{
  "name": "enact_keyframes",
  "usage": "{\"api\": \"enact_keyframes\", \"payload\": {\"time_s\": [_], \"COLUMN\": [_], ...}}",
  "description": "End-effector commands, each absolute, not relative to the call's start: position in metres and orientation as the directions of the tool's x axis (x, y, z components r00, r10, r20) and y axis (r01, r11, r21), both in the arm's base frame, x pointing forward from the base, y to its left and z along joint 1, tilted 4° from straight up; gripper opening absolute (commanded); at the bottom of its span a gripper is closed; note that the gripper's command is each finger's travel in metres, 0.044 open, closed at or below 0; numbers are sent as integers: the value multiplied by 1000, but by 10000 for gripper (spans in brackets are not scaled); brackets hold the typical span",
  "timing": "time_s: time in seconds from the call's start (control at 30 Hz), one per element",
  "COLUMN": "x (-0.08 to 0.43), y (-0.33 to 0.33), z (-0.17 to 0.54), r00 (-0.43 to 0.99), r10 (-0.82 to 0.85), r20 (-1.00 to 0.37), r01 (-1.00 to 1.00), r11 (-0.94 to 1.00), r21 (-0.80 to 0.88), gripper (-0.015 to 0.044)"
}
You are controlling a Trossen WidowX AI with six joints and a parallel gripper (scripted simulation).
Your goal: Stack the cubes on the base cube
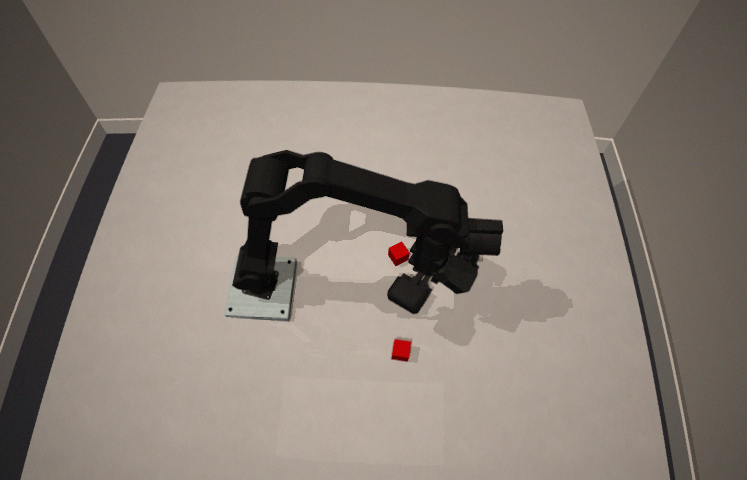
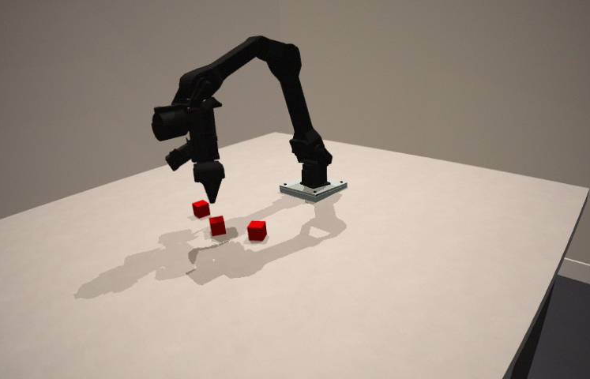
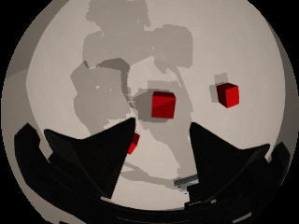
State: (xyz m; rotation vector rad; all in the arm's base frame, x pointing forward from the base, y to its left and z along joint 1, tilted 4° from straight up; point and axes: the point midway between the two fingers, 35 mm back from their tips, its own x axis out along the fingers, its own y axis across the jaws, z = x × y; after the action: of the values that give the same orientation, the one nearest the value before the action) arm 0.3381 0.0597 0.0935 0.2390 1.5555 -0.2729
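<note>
Three red cubes lie apart on the table, and no top corner is capped: the far cube (image 1: pixel 398 253) (image 2: pixel 257 230) (image 3: pixel 133 144), the near cube (image 1: pixel 401 349) (image 2: pixel 201 208) (image 3: pixel 228 95), and the middle cube (image 2: pixel 217 226) (image 3: pixel 163 105), as the top view orders them. You can't tell the fixed base by sight. Your gripper (image 1: pixel 419 279) (image 2: pixel 212 201) (image 3: pixel 163 122) hangs above the middle one, a bit over half open, holding nothing. You're probably lining up the first pick; confirm which cube is loose, square the fingers to its sides, then descend.
</note>
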Motion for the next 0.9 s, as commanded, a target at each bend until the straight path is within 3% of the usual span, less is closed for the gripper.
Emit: {"api": "enact_keyframes", "payload": {"time_s": [0.0,0.87], "x": [334,334], "y": [59,58], "z": [71,32], "r00": [-18,-18], "r10": [-20,-20], "r20": [-1000,-1000], "r01": [314,314], "r11": [949,949], "r21": [-25,-25], "gripper": [265,265]}}
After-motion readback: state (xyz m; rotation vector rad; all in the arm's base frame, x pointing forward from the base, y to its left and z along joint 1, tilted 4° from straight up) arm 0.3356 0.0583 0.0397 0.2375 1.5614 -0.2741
